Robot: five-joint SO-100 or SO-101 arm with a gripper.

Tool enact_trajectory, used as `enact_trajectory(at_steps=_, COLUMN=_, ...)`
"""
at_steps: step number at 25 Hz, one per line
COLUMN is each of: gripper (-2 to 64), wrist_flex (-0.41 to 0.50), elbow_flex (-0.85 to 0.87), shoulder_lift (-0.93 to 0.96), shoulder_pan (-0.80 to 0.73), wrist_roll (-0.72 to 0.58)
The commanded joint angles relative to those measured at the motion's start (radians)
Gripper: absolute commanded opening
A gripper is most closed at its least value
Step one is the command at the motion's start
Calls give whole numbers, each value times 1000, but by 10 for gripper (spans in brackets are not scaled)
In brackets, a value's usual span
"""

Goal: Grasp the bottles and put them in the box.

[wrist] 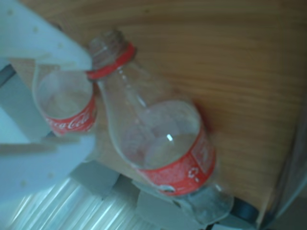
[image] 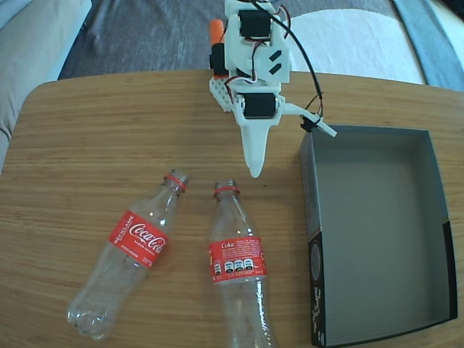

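With the gripper [image: 286,145] open and empty at upper centre of the fixed view, the nearer bottle [image: 235,264] should be grasped just below its neck ring [image: 226,190], then carried to the box [image: 435,188] at right.

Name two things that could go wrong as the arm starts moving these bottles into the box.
The two bottles lie close together, so reaching for one may knock the other rolling. Each bottle looks nearly as long as the box, so a skewed drop could leave it on the low wall.
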Motion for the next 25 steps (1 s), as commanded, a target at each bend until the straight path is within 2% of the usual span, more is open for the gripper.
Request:
enact_trajectory(at_steps=1, gripper=124, wrist_flex=3, elbow_flex=-107, shoulder_lift=-32, shoulder_pan=-3, wrist_roll=-5)
enact_trajectory(at_steps=6, gripper=124, wrist_flex=2, elbow_flex=-222, shoulder_lift=-196, shoulder_pan=17, wrist_roll=-2)
enact_trajectory(at_steps=14, gripper=124, wrist_flex=6, elbow_flex=-584, shoulder_lift=-531, shoulder_pan=147, wrist_roll=-35)
enact_trajectory(at_steps=21, gripper=124, wrist_flex=152, elbow_flex=-839, shoulder_lift=-742, shoulder_pan=212, wrist_roll=-370)
enact_trajectory(at_steps=25, gripper=125, wrist_flex=279, elbow_flex=-976, shoulder_lift=-818, shoulder_pan=206, wrist_roll=-661)
